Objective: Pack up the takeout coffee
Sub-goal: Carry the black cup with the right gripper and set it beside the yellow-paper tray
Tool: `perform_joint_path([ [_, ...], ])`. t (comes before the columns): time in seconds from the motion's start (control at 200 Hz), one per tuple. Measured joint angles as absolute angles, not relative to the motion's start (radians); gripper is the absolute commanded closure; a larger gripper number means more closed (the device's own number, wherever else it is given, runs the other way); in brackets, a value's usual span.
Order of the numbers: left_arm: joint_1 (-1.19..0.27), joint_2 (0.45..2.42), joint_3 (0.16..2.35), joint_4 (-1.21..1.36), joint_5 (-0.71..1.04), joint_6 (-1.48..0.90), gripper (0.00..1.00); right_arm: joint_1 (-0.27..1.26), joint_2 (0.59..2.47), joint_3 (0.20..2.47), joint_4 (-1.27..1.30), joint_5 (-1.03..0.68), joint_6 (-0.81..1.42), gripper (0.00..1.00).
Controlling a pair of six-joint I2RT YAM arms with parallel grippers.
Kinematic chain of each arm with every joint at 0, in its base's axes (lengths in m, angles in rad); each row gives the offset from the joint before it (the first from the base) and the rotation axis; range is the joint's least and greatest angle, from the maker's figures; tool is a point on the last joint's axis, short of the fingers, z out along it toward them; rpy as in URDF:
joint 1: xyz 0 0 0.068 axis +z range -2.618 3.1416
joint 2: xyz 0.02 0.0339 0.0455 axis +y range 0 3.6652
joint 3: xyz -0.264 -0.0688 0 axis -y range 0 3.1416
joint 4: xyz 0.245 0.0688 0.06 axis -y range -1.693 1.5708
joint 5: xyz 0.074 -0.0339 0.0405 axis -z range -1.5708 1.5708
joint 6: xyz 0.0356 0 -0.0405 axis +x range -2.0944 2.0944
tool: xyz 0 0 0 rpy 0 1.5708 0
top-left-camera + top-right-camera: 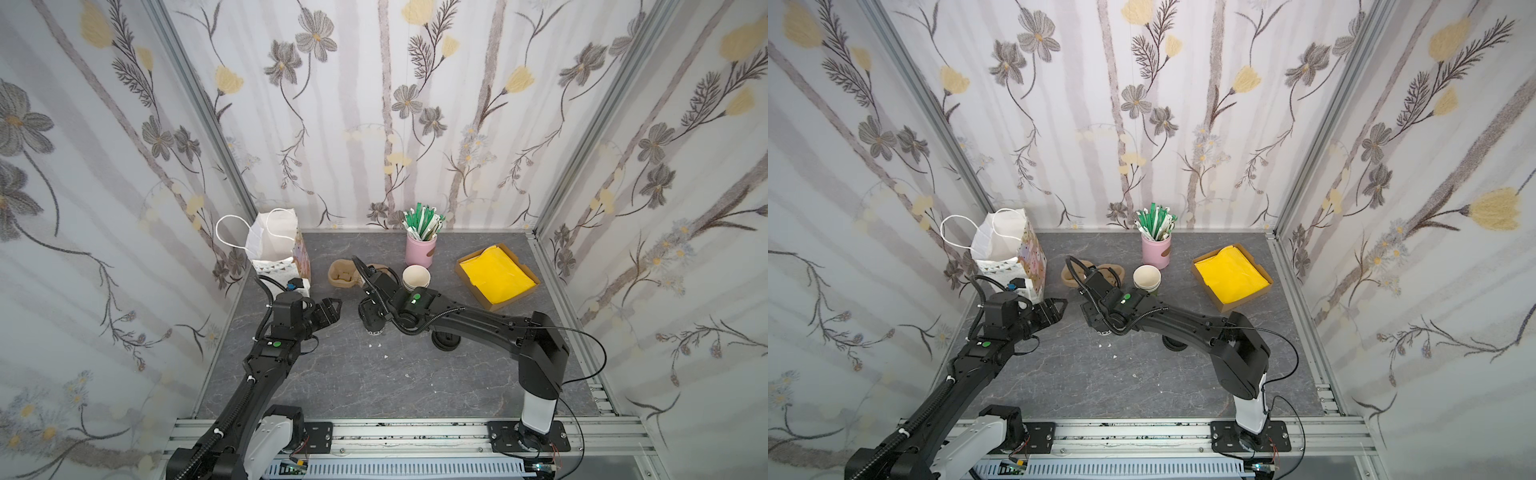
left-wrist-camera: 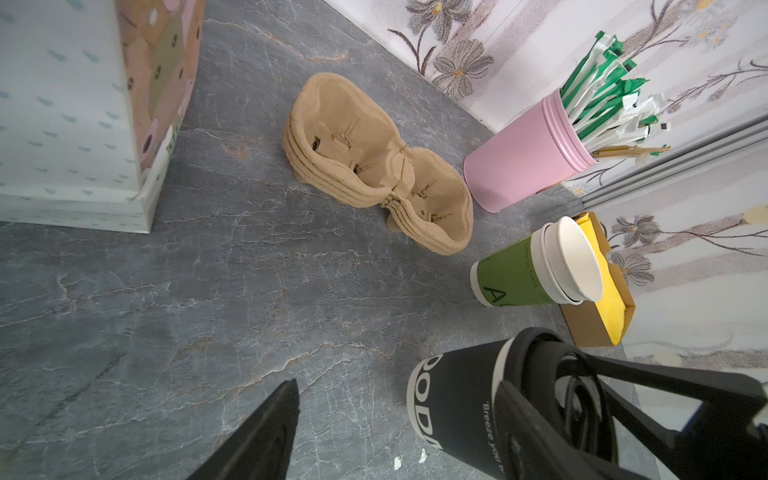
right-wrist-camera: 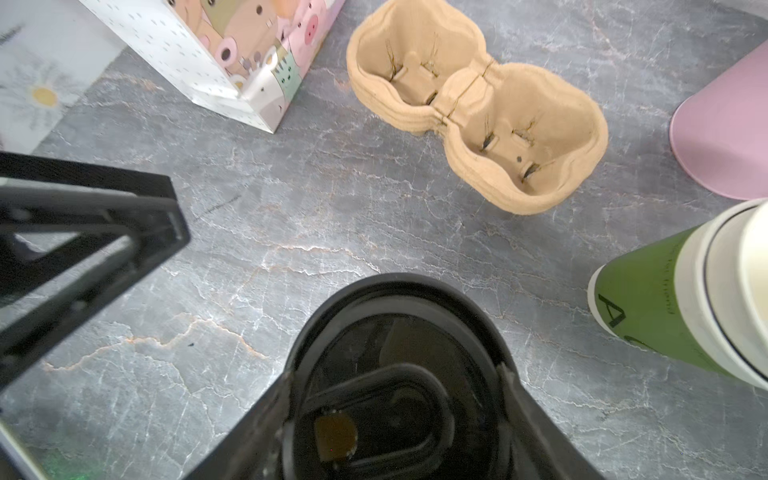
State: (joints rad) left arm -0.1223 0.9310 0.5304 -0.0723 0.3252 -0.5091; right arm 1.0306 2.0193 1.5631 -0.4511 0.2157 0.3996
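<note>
Standing upright on the counter, the takeout coffee was seen approx. mid-counter, black lid on, outside the white bag and just in front of the pulp carriers. The right claw was positioned over it from above, w/ one jaw set each side of the lid. The jaws were seen tight beside the rim, but whether the lid was actually pinched couldn't be told. In both top views the cup was mostly hidden under that claw, w/ only its lower wall & white lettering shown. The left claw was held open near the cup's left side, not touching it, jaws pointed toward it. The bag was stood upright in the far left corner, mouth open, handles up. A stack of lidless cups was placed right of the carriers, w/ a pink tin of wrapped stirrers behind it. A cardboard tray w/ yellow napkins was set further right. Loose black lids were partly covered by the right arm.
</note>
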Motion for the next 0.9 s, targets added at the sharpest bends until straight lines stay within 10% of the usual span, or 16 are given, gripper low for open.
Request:
perform_joint_path([
  [0.904, -0.531, 0.94, 0.685, -0.072, 0.228, -0.523, 0.28, 0.945, 1.47, 1.268, -0.502, 0.263, 0.496, 0.35],
])
